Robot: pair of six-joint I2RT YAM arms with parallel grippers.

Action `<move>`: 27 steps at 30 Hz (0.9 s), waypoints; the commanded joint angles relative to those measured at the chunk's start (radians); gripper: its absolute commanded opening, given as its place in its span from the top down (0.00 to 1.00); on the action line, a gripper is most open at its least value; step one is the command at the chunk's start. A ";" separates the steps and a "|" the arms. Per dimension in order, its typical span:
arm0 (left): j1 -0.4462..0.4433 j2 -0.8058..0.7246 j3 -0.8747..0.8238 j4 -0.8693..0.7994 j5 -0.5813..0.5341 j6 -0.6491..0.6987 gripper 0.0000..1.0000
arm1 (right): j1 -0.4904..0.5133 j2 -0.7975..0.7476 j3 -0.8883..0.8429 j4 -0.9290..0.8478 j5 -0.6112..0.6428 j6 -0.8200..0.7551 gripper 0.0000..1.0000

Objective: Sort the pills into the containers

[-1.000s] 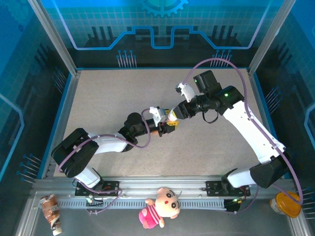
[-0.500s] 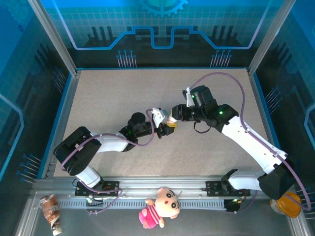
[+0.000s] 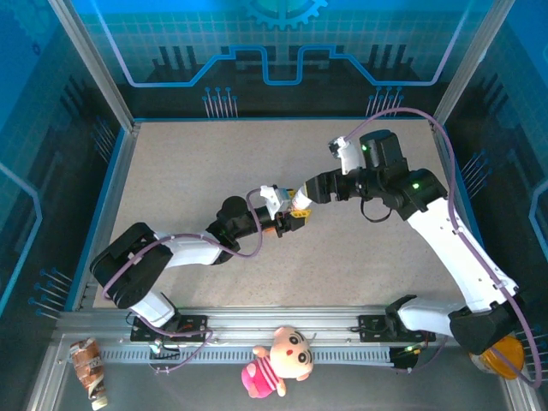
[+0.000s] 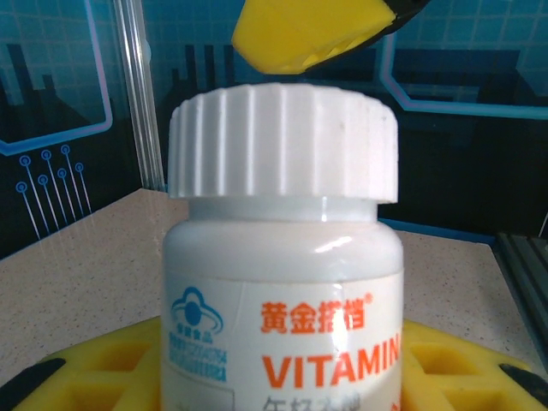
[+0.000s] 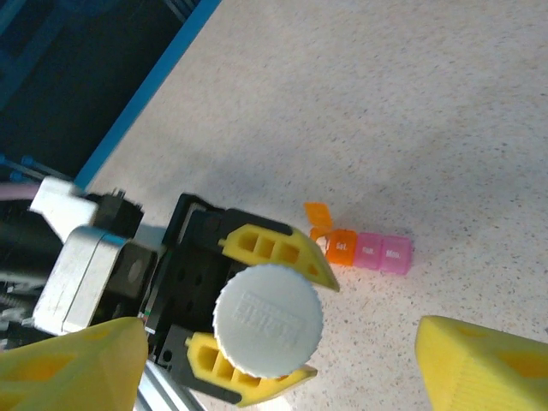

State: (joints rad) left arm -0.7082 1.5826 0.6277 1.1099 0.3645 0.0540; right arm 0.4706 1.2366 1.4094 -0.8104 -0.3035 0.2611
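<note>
**Tiny Boxes Lie by the Bottle**

Near the middle of the worktop (image 3: pixel 188 171), the left gripper (image 3: pixel 289 221) has its fingers squeezed round a white vitamin bottle (image 4: pixel 282 257). The right gripper (image 3: pixel 305 195) hangs above it, fingers (image 5: pixel 68 364) spread wide and touching nothing. The ridged cap (image 5: pixel 267 318) looks hard and easy to pinch. The containers (image 5: pixel 368 253) lie on the worktop at 2 o'clock from the cap, with one orange lid (image 5: pixel 318 212) up. They look light, stiff and slidey, so the long sides seem best to hold. The right wrist view gives the containers from above. The left wrist view gives the bottle's label.
</note>
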 commanded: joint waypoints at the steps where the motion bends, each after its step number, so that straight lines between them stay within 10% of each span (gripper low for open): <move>1: -0.006 -0.029 0.035 0.042 0.034 0.012 1.00 | 0.011 0.052 0.049 -0.111 -0.069 -0.136 0.17; 12: -0.005 -0.027 0.035 0.044 0.036 0.006 1.00 | 0.052 0.132 0.086 -0.124 0.002 -0.154 0.23; 27: -0.005 -0.010 0.035 0.057 0.036 0.003 1.00 | 0.087 0.148 0.051 -0.043 0.009 -0.012 0.69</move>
State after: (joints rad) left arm -0.7071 1.5810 0.6277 1.1038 0.3721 0.0494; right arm 0.5323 1.3842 1.4658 -0.9009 -0.3138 0.1631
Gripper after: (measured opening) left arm 0.448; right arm 0.334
